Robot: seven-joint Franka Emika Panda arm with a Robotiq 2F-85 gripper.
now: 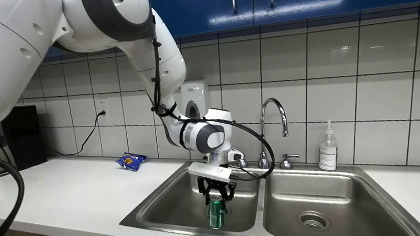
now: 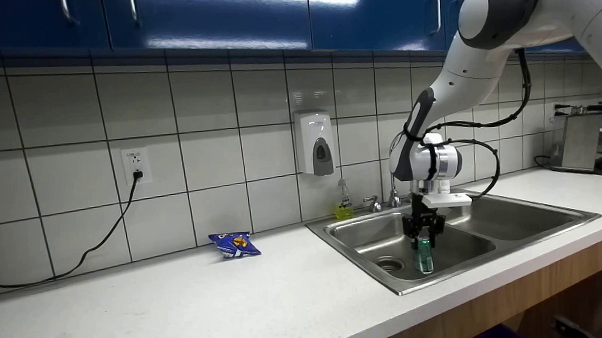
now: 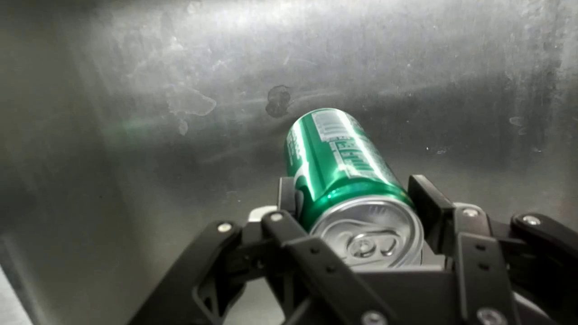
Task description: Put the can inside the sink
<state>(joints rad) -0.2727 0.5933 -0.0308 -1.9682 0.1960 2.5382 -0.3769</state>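
The green can (image 1: 216,214) with a silvery top is between the two fingers of my gripper (image 1: 216,203), over the left basin of the steel sink (image 1: 261,216) in an exterior view. In another exterior view the can (image 2: 424,258) hangs under the gripper (image 2: 424,242), inside the sink (image 2: 358,262) rim. In the wrist view the can (image 3: 336,158) stands lengthwise between the black fingers (image 3: 352,194), its lid close to the palm. The fingers appear shut on its upper part. Whether its base touches the basin floor (image 3: 180,113) is not clear.
A chrome gooseneck faucet (image 1: 282,115) stands behind the basin divider. A soap bottle (image 1: 327,153) stands at the sink's back edge. A blue packet (image 1: 132,161) lies on the white counter (image 1: 62,188). A soap dispenser (image 1: 194,97) hangs on the wall behind the arm.
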